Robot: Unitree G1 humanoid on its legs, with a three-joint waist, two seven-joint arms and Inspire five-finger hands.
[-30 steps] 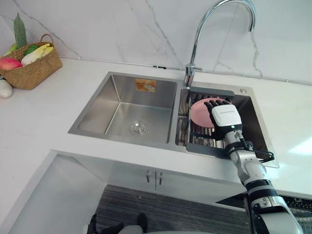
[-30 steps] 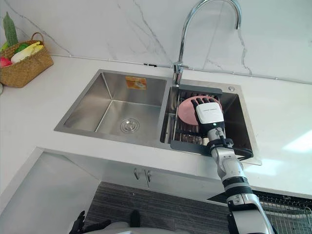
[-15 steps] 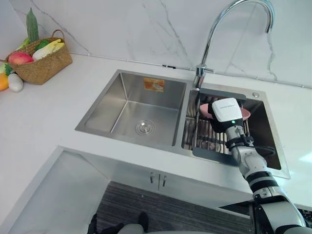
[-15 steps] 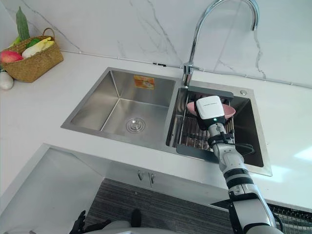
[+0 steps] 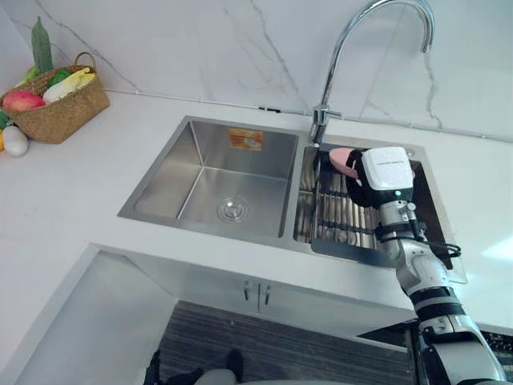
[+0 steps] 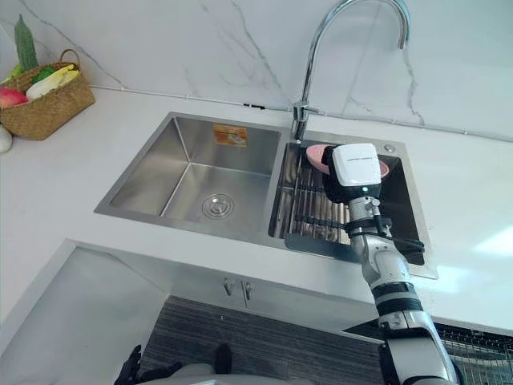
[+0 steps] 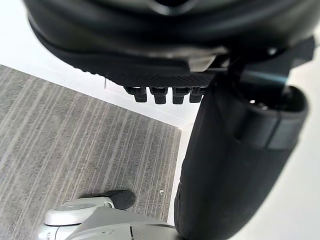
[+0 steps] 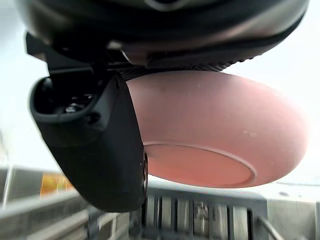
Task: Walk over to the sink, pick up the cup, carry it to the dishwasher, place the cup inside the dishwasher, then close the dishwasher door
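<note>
**Pink bowl [image 5: 342, 158] now lifted off the rack**

Compared with one second ago, the right hand [image 5: 386, 172] has risen from the drying rack [image 5: 341, 220] and has taken the bowl up with it. The camera itself has also shifted a little.

Left eye view: the bowl hangs tilted in the right hand, above the right basin of the sink [image 5: 200, 225] and near the foot of the faucet [image 5: 322, 122]. The task speaks of a cup, but the thing looks more like a shallow bowl. A basket [image 5: 58, 110] of vegetables stands well apart on the counter.

Right eye view: it is the same scene. Pink shows on both sides of the hand's white back, so the hand reaches across the middle of the bowl.

Left wrist view: the left hand [image 7: 165, 75] hangs over the floor with relaxed fingers and it holds nothing.

Right wrist view: the thumb [image 8: 97, 150] presses on the outside wall beside the foot ring, and the bowl is clamped against the palm. The fingers are hidden behind it.

I judge the bowl to be light and stiff, with a smooth wall that may be wet from the sink, so it can slip. I cannot tell if it is plastic or ceramic, so treat it as breakable. A pinch over the rim, thumb outside and fingers inside, seems the safest hold.
</note>
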